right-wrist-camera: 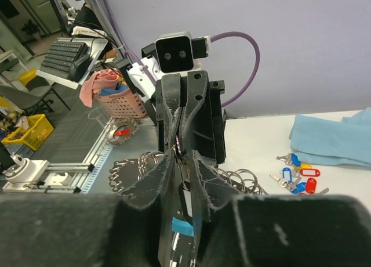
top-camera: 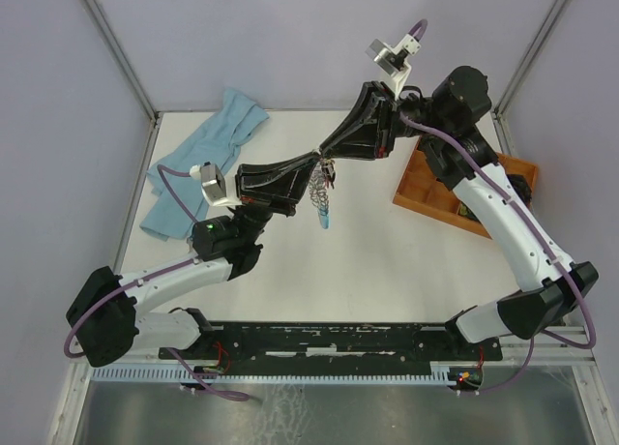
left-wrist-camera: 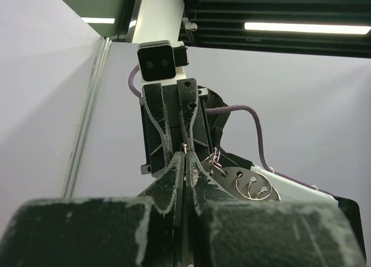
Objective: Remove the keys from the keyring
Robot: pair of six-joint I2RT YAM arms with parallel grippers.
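The keyring (top-camera: 322,187) hangs in mid-air above the middle of the table, thick with silver rings (top-camera: 320,195) and with a light blue stretch (top-camera: 326,216) at the bottom. My left gripper (top-camera: 313,163) reaches in from the left and is shut on the ring's thin wire (left-wrist-camera: 185,147) at the top. My right gripper (top-camera: 326,156) meets it tip to tip from the right. In the right wrist view its jaws (right-wrist-camera: 182,157) stand narrowly apart around the wire, with a light blue strip (right-wrist-camera: 185,188) hanging in the gap. Whether they press on anything is not visible.
A wooden tray (top-camera: 418,187) sits at the right of the table under the right arm. A light blue cloth (top-camera: 208,160) lies at the back left. Loose keys with red and blue tags (right-wrist-camera: 298,177) lie on the table near the cloth (right-wrist-camera: 333,140).
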